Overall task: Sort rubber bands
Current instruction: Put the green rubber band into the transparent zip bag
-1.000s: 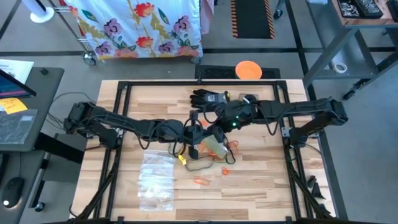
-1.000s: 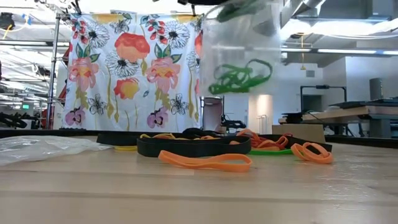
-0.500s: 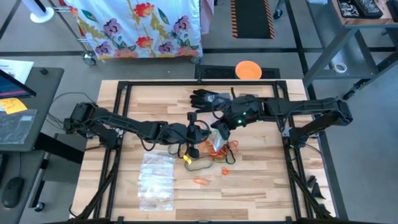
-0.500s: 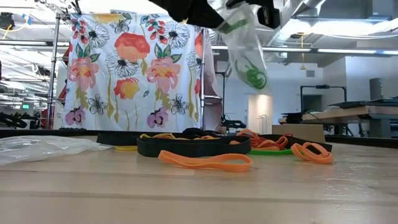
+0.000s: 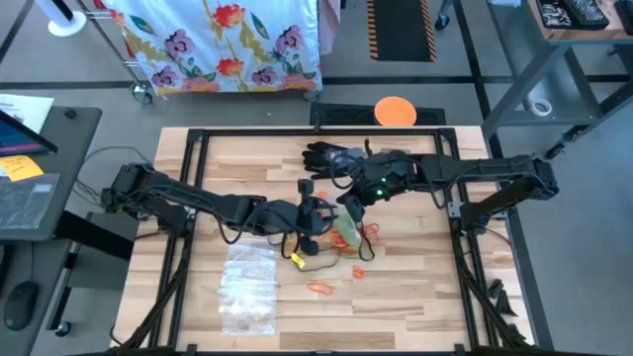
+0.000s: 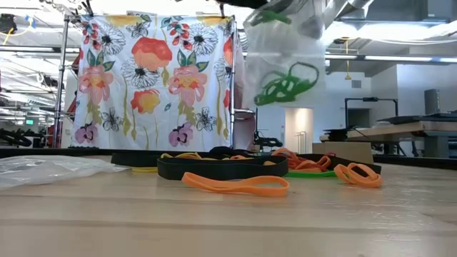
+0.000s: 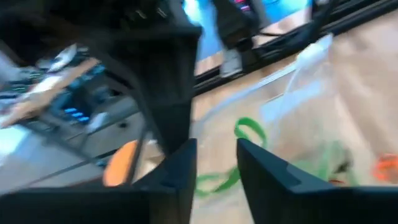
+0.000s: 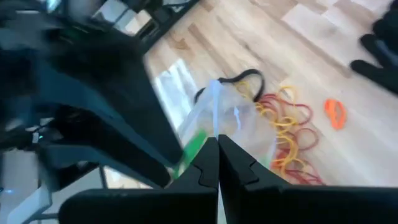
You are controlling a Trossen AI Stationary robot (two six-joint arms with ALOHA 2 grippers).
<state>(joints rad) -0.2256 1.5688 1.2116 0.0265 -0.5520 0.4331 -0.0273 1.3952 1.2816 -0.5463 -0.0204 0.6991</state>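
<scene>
High view: clear plastic bag [image 5: 346, 229] hangs at table centre between both grippers; loose rubber bands [image 5: 341, 259] lie below and nearer.
Low view: limp, glossy bag [image 6: 284, 61] holds tangled green bands [image 6: 287, 81]; flat orange loop [image 6: 235, 185] lies near.
Left wrist view: left gripper [image 7: 216, 163], fingers narrowly apart, empty, beside the bag.
Right wrist view: right gripper [image 8: 217, 163] pinches the bag's rim.

Grey concrete floor [image 5: 89, 59] around the light wood-plank desk [image 5: 415, 287] in its black frame. Floral cloth [image 6: 157, 78] hung on a metal rack [image 5: 134, 61] behind it. Orange disc [image 5: 395, 111] on the floor just past the far edge, hazard-striped black mat [image 5: 401, 28] beyond. Side desk [image 5: 30, 213] to the left, workbench [image 6: 400, 132] right, bright ceiling lights [image 6: 385, 32] overhead
</scene>
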